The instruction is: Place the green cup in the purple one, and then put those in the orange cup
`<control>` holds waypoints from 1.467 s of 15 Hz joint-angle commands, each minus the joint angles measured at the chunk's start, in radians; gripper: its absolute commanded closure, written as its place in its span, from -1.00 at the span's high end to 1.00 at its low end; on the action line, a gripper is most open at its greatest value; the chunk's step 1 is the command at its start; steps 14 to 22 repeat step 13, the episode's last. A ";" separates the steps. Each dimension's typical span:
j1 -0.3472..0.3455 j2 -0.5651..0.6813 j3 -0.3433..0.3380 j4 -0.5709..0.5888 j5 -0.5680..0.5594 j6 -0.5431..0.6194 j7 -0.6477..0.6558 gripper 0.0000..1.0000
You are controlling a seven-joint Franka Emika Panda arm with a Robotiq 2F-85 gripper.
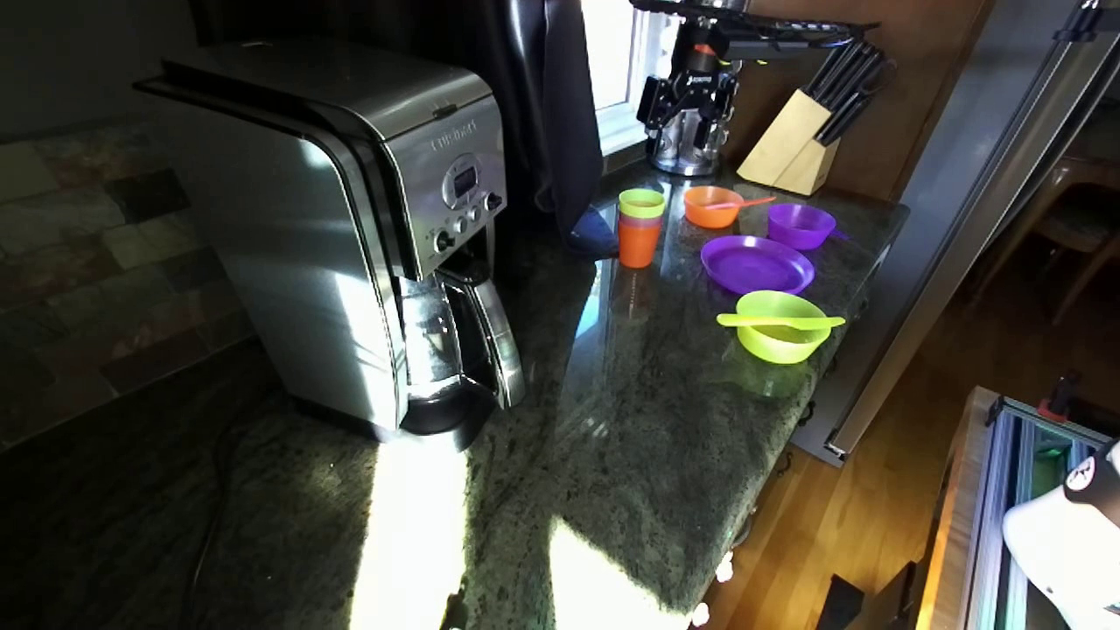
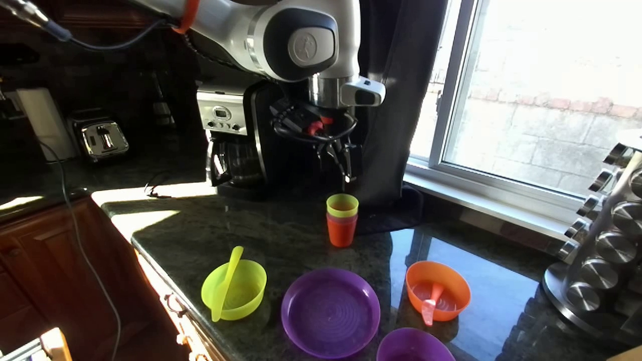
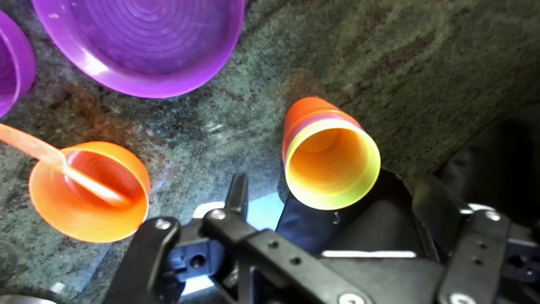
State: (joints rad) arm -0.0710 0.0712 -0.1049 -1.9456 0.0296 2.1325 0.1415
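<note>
At left in an exterior view is the coffee maker [image 1: 306,245]. Right of the middle, on the bench [image 1: 630,420], the green cup [image 1: 641,207] sits inside the purple cup [image 1: 640,222], and both inside the orange cup [image 1: 639,248]; so the 2 nestings look finished. In the wrist view, the tool [image 3: 339,194] is widely spread, holding nothing; probably only retreating remains.

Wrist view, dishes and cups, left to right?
Purple bowl → purple plate → nested cups, green cup uppermost. Left out: orange bowl, whose left-right span overlaps the plate's.
</note>
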 commanded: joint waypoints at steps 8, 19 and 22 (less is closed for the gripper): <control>-0.005 -0.150 0.006 -0.105 -0.022 -0.039 -0.234 1.00; -0.004 -0.168 0.006 -0.129 -0.022 -0.038 -0.253 1.00; -0.004 -0.168 0.006 -0.129 -0.022 -0.038 -0.253 1.00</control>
